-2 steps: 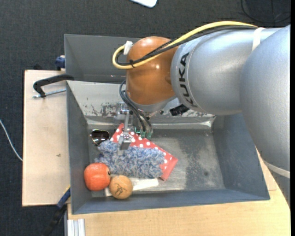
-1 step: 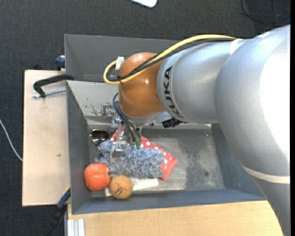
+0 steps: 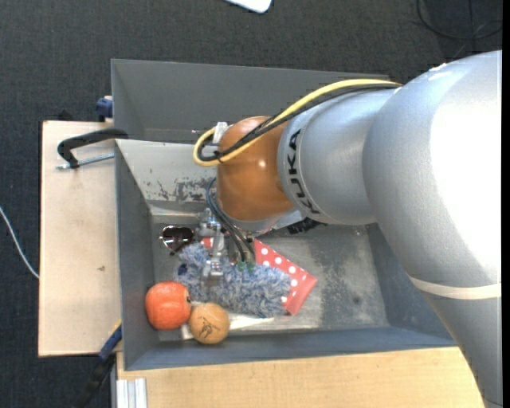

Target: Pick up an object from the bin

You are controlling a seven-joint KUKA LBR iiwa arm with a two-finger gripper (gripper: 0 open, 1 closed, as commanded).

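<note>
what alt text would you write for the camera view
A grey robot arm reaches from the right into a grey metal bin, its hand low over a fuzzy blue-grey cloth near the bin's front left. Around the cloth lie a red dotted packet, an orange ball, a tan ball and sunglasses.

Dark, speckled carpet [image 3: 48,48] covers the floor; a white thing [image 3: 249,4] lies at the top edge.

On the scuffed floor of a grey metal bin [image 3: 351,279], toward the view's lower left: an orange round ball [image 3: 167,305] touching a tan round ball [image 3: 209,323], a blue-grey shaggy cloth [image 3: 247,291] just beside them and partly over a red white-dotted flat packet [image 3: 296,279], with a dark glossy thing like sunglasses [image 3: 177,237] further back.
</note>
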